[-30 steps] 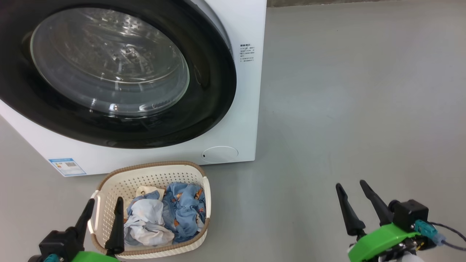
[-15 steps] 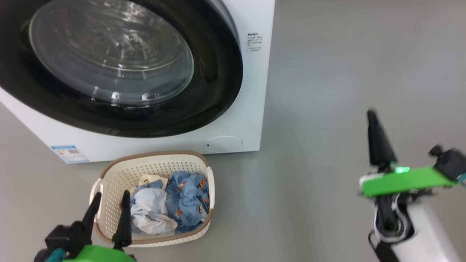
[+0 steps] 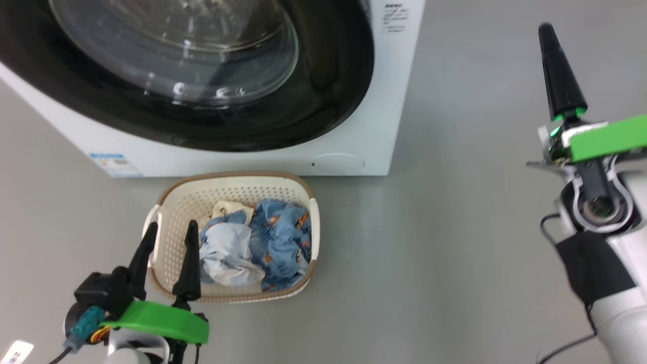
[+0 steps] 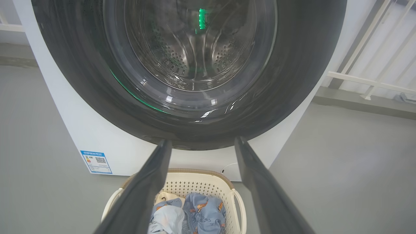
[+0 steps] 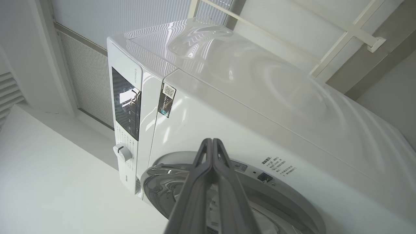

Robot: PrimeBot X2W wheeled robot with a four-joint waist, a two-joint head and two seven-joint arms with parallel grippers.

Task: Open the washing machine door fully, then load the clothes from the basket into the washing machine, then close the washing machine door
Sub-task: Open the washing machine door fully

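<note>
**Door ajar, basket loaded, open floor to your right**

You have a wide stretch of bare grey floor [image 3: 455,227] to the right of the washing machine [image 3: 394,101], whose white front corner ends at the edge of that stretch. The washing machine door [image 3: 333,91] stands ajar, swung out a little from the front, and its black rim runs out past the top and left edges of the head view. The basket [image 3: 232,177] stands on the floor just before the machine, close to the front panel but apart from it, below the door's lower rim. The clothes [image 3: 278,242] lie heaped inside, with blue printed pieces to the right and pale ones to the left.

Your left gripper [image 3: 172,225] overlaps the basket's near left rim in the head view, its fingers spread and empty. Your right gripper [image 3: 548,38] is raised over the bare floor, well right of the machine, with its fingers pressed together on nothing. Its wrist view faces the machine's upper corner, with the control panel [image 5: 126,104] and a dial [image 5: 122,152].

A blue label [image 3: 115,163] and a round flap [image 3: 337,162] sit along the panel's bottom edge. A white railing [image 4: 367,81] stands behind the machine on the right.
</note>
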